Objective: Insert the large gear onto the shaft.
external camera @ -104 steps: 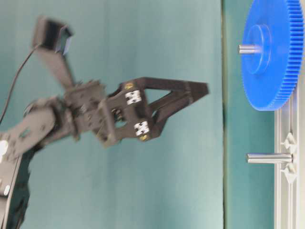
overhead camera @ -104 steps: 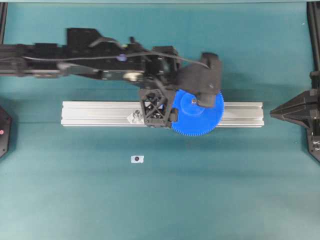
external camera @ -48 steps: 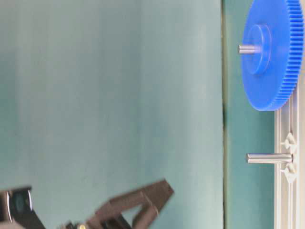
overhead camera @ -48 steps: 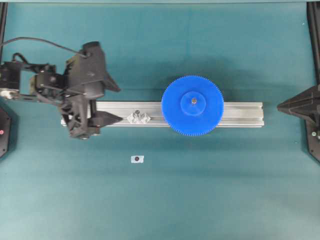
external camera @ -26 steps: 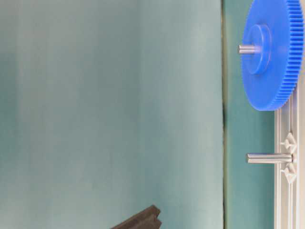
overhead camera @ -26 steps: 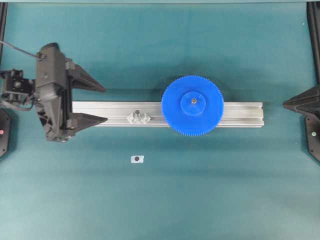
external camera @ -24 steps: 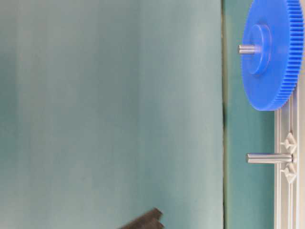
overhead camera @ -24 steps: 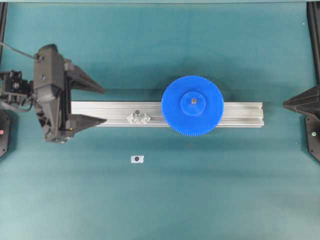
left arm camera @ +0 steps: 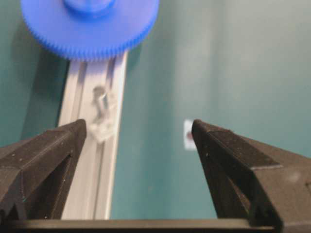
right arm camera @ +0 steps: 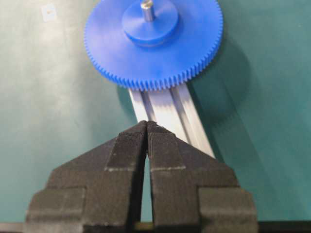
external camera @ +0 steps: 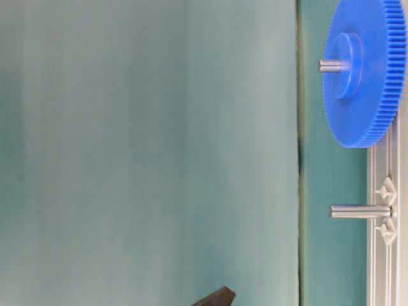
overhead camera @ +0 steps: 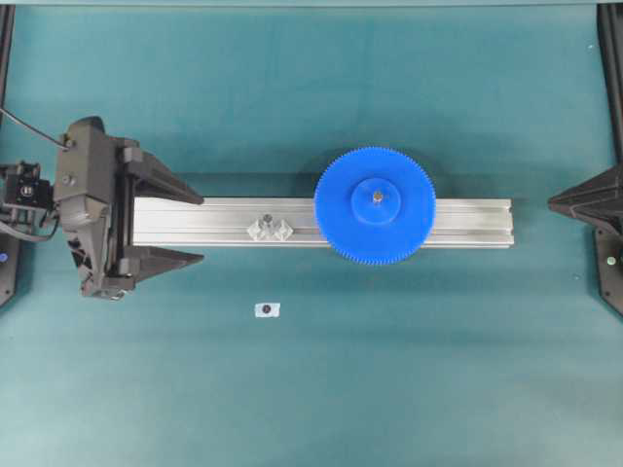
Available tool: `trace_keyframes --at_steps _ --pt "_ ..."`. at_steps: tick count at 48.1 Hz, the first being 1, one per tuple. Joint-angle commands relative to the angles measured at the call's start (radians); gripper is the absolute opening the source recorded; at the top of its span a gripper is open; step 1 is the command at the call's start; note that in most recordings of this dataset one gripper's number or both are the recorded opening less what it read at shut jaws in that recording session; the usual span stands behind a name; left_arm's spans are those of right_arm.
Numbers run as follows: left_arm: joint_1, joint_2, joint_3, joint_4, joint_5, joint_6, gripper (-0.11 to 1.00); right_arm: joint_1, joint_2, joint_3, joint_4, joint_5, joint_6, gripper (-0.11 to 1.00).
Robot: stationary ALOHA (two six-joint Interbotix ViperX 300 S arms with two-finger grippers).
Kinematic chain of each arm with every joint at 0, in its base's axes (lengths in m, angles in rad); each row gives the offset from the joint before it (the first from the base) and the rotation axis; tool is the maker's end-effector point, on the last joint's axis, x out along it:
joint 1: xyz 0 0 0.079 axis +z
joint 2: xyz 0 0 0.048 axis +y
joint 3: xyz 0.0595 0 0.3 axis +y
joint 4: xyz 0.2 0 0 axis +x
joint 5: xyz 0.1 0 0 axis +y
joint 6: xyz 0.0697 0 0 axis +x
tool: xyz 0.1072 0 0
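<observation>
On the silver aluminium rail (overhead camera: 467, 222) lying across the teal desk (overhead camera: 311, 389), the big bright-blue toothed plastic gear (overhead camera: 375, 205) sits flat with the slim grey metal shaft (right arm camera: 146, 7) poking up through its hub. Left end effector (overhead camera: 193, 228) hangs at the rail's left end, fingers wide apart, empty. Right end effector (right arm camera: 146, 127) is pressed together, well clear of the gear.

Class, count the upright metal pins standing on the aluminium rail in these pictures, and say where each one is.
2. One shaft pokes up through the hub of the large gear. The other pin stands bare on the aluminium rail, to the gear's left in the overhead view. None seems hidden.
</observation>
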Motion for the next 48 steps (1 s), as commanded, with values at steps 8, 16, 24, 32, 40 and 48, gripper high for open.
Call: trace_keyframes --at_steps 8,16,24,32,40,48 --pt "-0.011 0.015 -0.002 0.003 -0.041 0.002 0.89 -0.005 0.009 -0.011 0.0 -0.009 0.008 0.08" --pt "-0.011 0.017 0.002 0.003 -0.041 0.002 0.88 -0.005 0.009 -0.011 0.0 -0.009 0.008 0.08" --pt "-0.011 0.011 0.002 0.003 -0.041 0.002 0.88 -0.005 0.009 -0.011 0.002 -0.009 0.008 0.08" --pt "-0.011 0.008 0.002 0.003 -0.041 0.002 0.88 -0.005 0.009 -0.011 0.0 -0.009 0.008 0.08" --pt "-0.011 0.008 0.0 0.003 -0.041 0.002 0.88 -0.005 0.011 -0.011 0.002 -0.009 0.008 0.08" --pt "-0.011 0.003 0.002 0.003 -0.041 0.002 0.88 -0.005 0.011 -0.011 0.002 -0.008 0.008 0.08"
